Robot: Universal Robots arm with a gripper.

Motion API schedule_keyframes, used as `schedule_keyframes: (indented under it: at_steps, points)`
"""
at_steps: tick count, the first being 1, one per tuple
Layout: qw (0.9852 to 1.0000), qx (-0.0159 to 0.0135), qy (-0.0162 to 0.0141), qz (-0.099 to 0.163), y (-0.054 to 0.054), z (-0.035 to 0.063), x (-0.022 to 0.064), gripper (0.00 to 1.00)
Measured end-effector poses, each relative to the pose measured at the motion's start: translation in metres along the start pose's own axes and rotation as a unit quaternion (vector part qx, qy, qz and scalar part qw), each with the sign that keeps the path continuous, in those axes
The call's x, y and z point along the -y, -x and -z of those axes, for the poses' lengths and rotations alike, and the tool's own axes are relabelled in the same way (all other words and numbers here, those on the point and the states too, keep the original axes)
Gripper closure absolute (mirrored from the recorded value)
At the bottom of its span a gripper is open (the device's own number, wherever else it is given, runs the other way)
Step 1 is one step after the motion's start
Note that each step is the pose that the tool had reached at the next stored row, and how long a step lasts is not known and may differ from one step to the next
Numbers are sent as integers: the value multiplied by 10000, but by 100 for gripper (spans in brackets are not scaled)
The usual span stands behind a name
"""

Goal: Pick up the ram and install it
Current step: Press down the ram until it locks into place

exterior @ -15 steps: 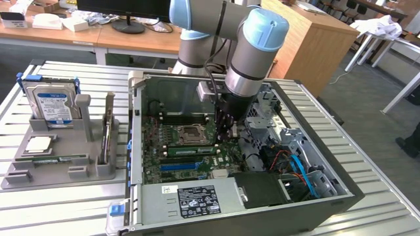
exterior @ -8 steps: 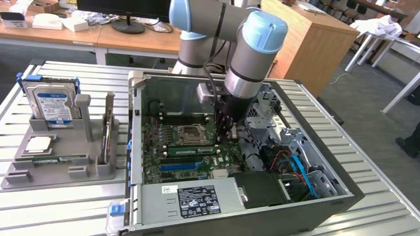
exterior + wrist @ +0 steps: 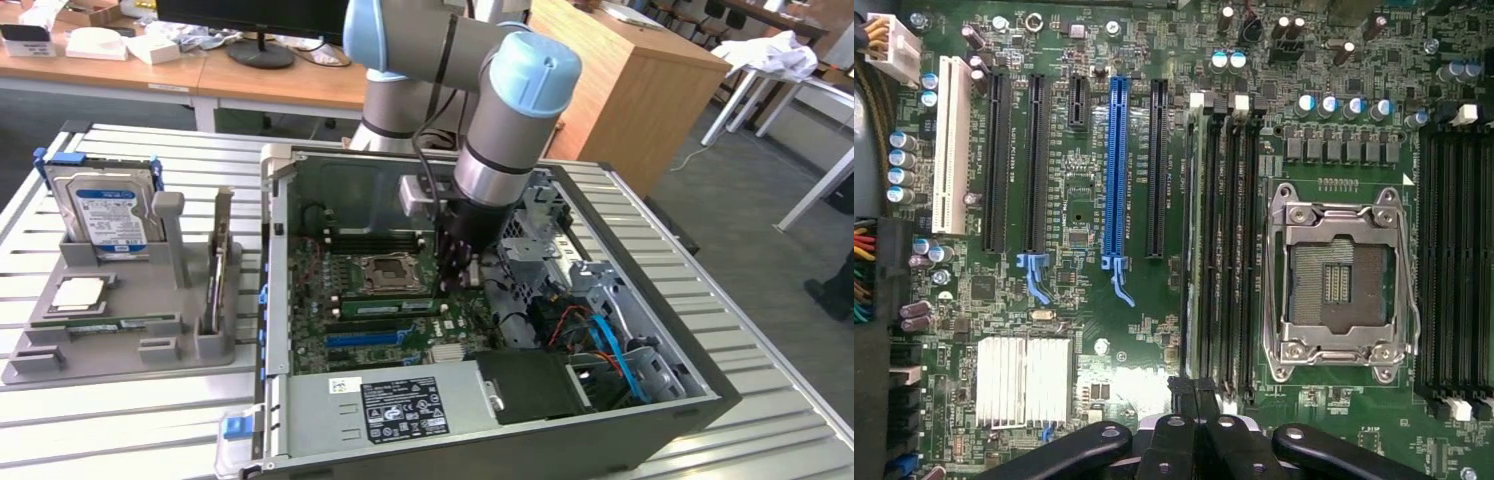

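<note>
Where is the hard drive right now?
On the exterior view's left, the hard drive stands upright in the grey holder, beside the open computer case.

Glossy green motherboard (image 3: 1084,200); matt grey plastic holder (image 3: 120,330); ribbed metal table (image 3: 747,300).

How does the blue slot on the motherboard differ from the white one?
The blue slot is bright blue; the white slot is cream-white. The blue slot ends in a hooked blue latch; the white slot shows none. The blue slot sits between black slots; the white slot ends the row. Both are long, narrow, parallel and empty.
</note>
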State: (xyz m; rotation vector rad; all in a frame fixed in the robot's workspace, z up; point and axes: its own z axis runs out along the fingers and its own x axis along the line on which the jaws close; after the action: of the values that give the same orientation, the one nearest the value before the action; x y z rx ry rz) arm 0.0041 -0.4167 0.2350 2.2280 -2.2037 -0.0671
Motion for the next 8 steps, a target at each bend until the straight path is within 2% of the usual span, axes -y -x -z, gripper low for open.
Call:
schedule_keyframes:
  at_steps: [8]
  points:
    - [10000,0,0,0,22,-3,1,90]
